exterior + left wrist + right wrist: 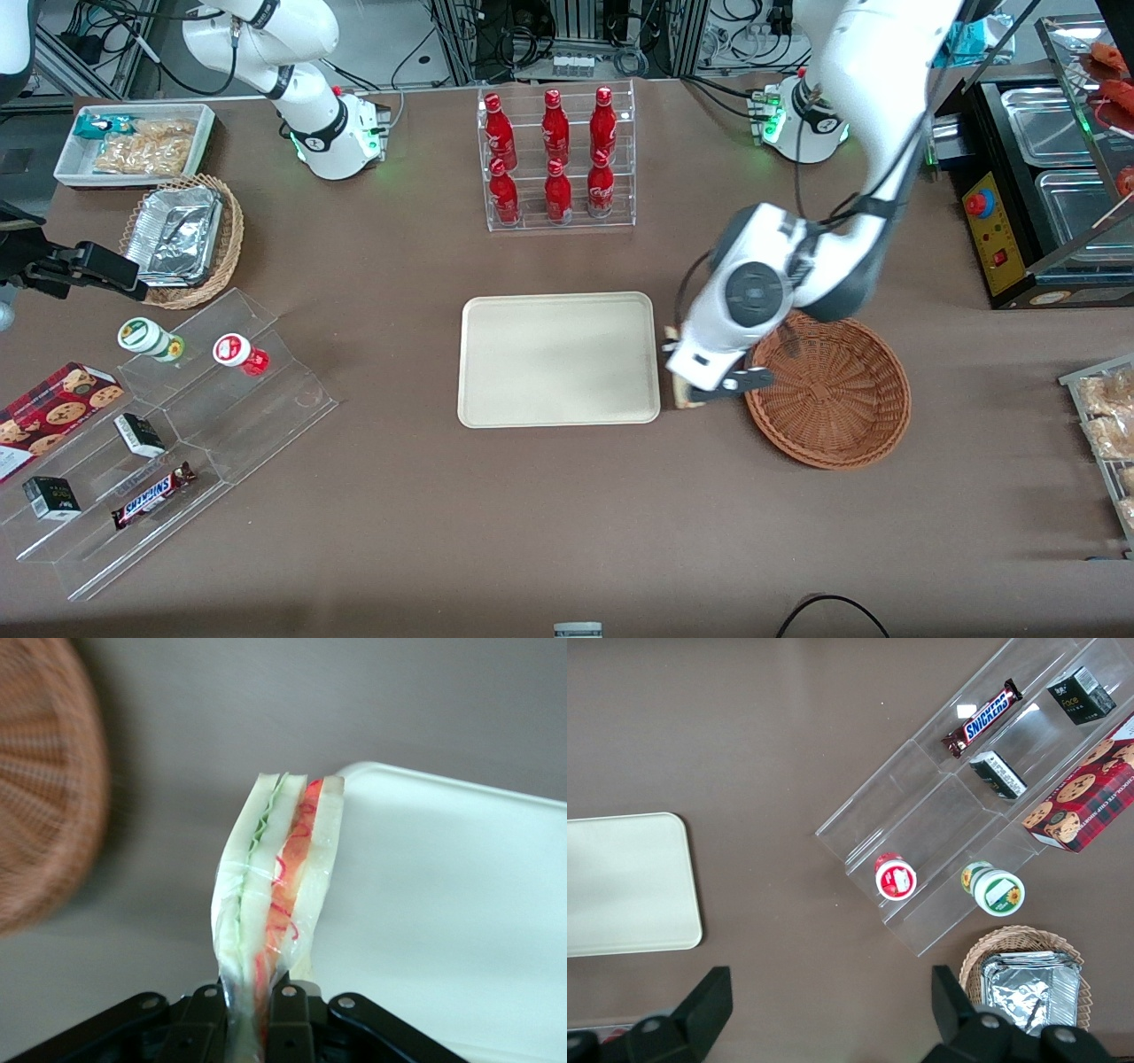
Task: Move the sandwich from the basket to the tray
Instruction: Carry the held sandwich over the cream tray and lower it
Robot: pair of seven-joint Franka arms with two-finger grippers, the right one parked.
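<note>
Tool (252, 1014) pinches sandwich (275, 895), held over the table gap between basket (828, 390) and tray (558, 359), right of frame centre in the front view. Basket looks empty: pickup done. Left to do: carry over tray, lower, release.

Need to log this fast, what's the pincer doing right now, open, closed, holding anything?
Left pincer: closed on the sandwich, held between the basket and the tray, over the table.
</note>
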